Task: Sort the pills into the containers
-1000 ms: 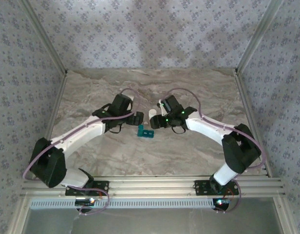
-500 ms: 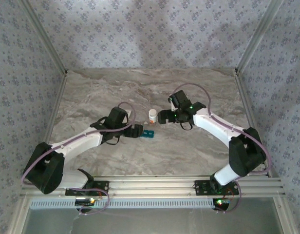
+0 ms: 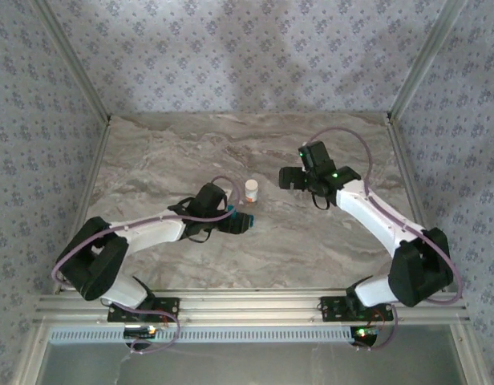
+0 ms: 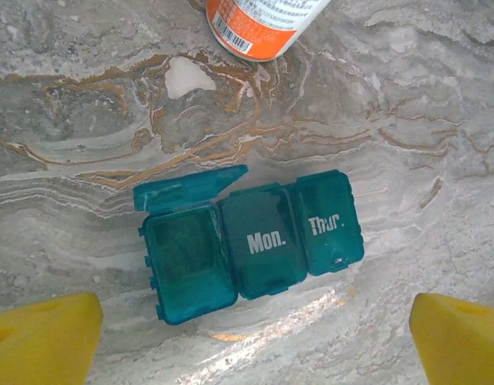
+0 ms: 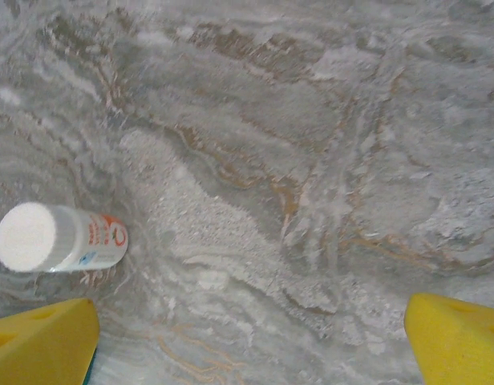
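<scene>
Teal containers (image 4: 263, 241) now under released left pincer (image 3: 240, 222), right pincer (image 3: 287, 178) released, withdrawn from bottle (image 3: 251, 190)

Bottle (image 4: 267, 24) close behind containers (image 4: 259, 241), w/ gap

containers (image 4: 251, 241): teal, white lettering | bottle (image 5: 58, 237): white, orange band | table (image 5: 311, 160): grey-brown marbling

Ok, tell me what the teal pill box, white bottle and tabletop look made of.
The teal pill box looks like translucent, glossy plastic: light shows through its lids. The white bottle seems matte plastic with a printed orange label. The tabletop has marble-like grey-brown veining; real stone or print, unclear.
</scene>
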You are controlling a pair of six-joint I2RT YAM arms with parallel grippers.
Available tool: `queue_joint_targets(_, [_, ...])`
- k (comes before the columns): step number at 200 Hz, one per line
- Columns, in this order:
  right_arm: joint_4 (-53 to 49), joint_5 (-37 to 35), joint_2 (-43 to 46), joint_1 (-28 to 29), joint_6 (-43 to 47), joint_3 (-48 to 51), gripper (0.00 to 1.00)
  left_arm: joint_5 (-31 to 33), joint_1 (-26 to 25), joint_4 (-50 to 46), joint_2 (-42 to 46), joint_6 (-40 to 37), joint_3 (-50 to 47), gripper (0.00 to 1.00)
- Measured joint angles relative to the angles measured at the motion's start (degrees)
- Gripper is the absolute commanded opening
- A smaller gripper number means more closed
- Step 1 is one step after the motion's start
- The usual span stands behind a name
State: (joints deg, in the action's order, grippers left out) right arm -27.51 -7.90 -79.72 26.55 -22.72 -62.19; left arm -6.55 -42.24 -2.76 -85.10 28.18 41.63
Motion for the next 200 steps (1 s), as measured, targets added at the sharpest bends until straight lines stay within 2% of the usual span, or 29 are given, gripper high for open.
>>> queue_joint_targets(60, [3.3, -1.1, 3.8, -0.7, 0.1, 4.3, 0.99, 0.5, -1.7, 0.5, -3.8, 0.9, 0.4, 0.98])
queue_joint_targets(130, [7.4, 7.2, 5.2, -2.5, 2.2, 7.0, 1.00, 1.5, -5.3, 0.4, -7.1, 1.5, 5.0, 0.98])
queue_joint_targets(200, [7.6, 11.5, 5.2, -2.9, 2.8, 7.3, 1.00, 1.9, -8.1, 0.4, -11.3, 1.5, 9.5, 0.98])
